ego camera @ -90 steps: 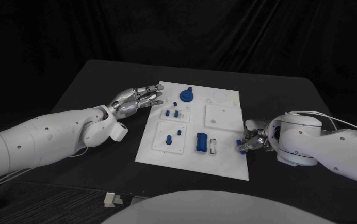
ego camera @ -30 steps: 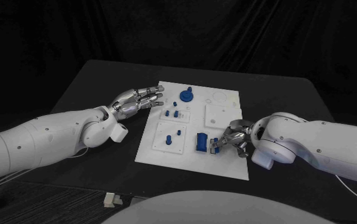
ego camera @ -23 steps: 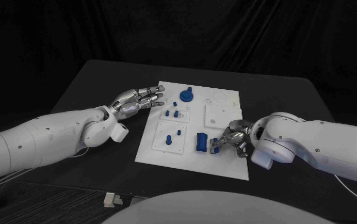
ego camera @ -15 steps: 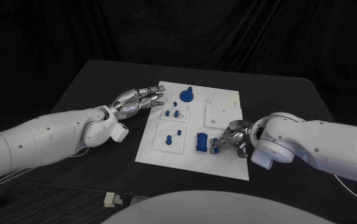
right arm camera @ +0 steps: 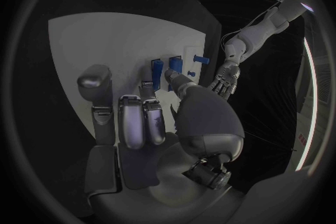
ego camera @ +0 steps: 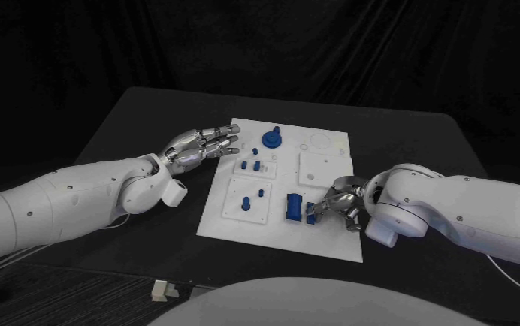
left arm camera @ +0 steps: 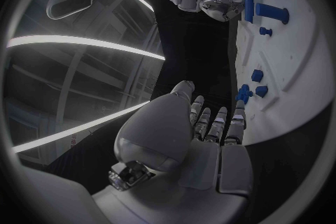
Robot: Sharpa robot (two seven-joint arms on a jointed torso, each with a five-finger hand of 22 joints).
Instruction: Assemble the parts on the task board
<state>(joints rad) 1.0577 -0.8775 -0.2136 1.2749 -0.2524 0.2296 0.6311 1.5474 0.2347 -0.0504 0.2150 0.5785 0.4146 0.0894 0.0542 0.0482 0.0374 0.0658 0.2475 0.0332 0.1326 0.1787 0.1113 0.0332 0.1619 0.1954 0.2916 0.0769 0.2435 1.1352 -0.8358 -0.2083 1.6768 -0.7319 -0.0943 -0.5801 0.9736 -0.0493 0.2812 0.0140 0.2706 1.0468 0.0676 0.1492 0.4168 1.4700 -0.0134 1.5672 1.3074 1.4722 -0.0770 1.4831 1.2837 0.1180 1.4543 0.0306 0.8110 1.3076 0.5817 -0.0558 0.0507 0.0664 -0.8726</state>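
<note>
Head view: over the last three seconds the right robot hand (ego camera: 338, 207) has come in from beside the task board's (ego camera: 325, 167) right edge, where it carried a small blue part, to the board's near right quarter. It now sits with its fingers curled down against the small blue part (ego camera: 311, 218), just beside the taller blue block (ego camera: 294, 207) that stands near the board's near edge. In the last half second it has hardly moved, only settling a little lower. I judge the part is being pressed into its slot next to the block, so this insertion is close to done. The left robot hand (ego camera: 201, 144) has stayed at the board's far left corner, fingers extended and apart, holding nothing, its tips near the board's edge. The other blue parts, the knob (ego camera: 270, 140) at the far side and the small pegs (ego camera: 250, 165) at the left, lie as they did.

Left wrist view: the left robot hand (left arm camera: 189, 134) is spread flat and empty beside the board's (left arm camera: 294, 67) edge. Across the board, the right robot hand (left arm camera: 223, 4) sits against an upright blue part (left arm camera: 248, 7).

Right wrist view: the right robot hand (right arm camera: 157, 117) reaches over the white board (right arm camera: 98, 45), thumb and a finger closed on the small blue part (right arm camera: 157, 73), with the blue block (right arm camera: 175, 65) just beyond.

No brand, label or readable writing shows anywhere.
</note>
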